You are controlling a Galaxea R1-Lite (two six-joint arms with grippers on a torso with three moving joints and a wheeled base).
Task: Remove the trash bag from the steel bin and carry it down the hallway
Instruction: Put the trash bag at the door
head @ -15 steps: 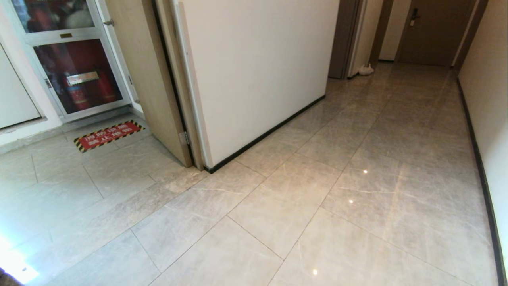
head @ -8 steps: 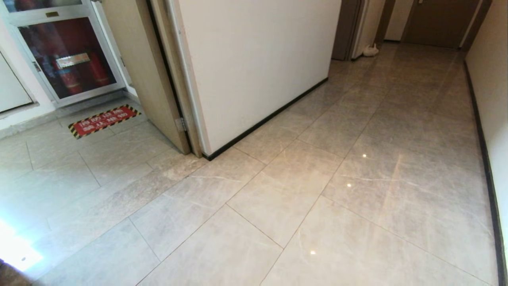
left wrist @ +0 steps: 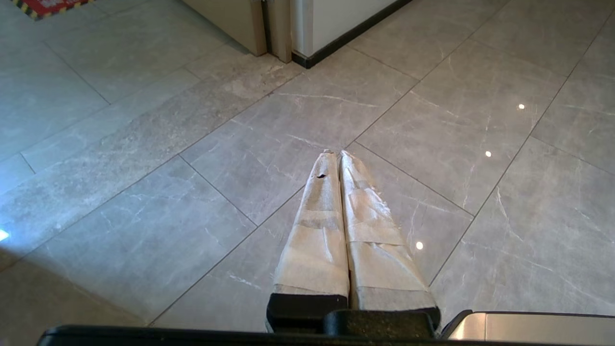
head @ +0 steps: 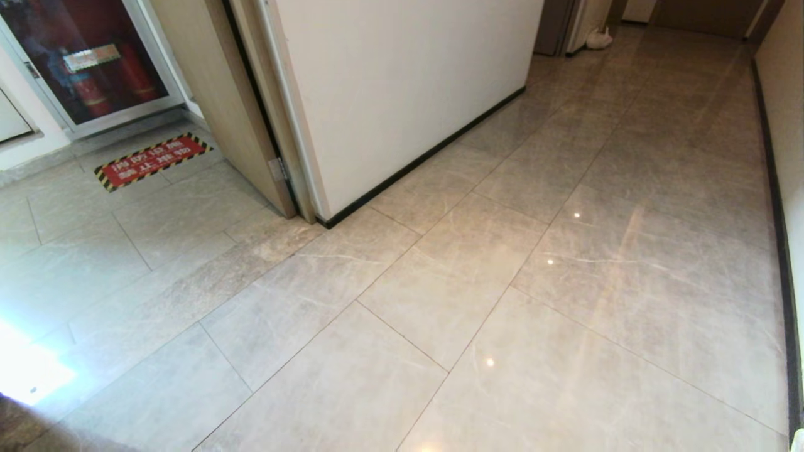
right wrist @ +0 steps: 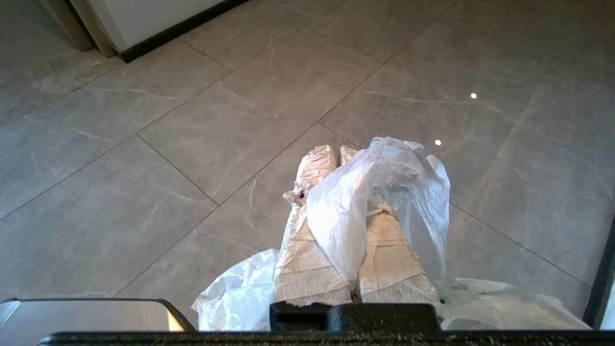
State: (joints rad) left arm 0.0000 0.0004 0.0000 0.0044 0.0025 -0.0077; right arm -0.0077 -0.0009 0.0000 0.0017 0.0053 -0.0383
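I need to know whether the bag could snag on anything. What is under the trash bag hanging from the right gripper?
Only bare floor tiles show under the trash bag pinched in the right gripper. The bag's lower folds hide the floor directly beneath them.

Both pincers (left wrist: pixel 340 154) (right wrist: pixel 338 150): tan tape-wrapped fingers, blk base.

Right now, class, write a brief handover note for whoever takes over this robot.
Right gripper: fingers shut on the trash bag, which drapes over them and hangs below.
Left gripper: fingers shut, empty, idle over the floor.
Steel bin: not in view.
Done: the bag is out and in hand.
Left: carry it down the hallway, which runs ahead past the white wall.
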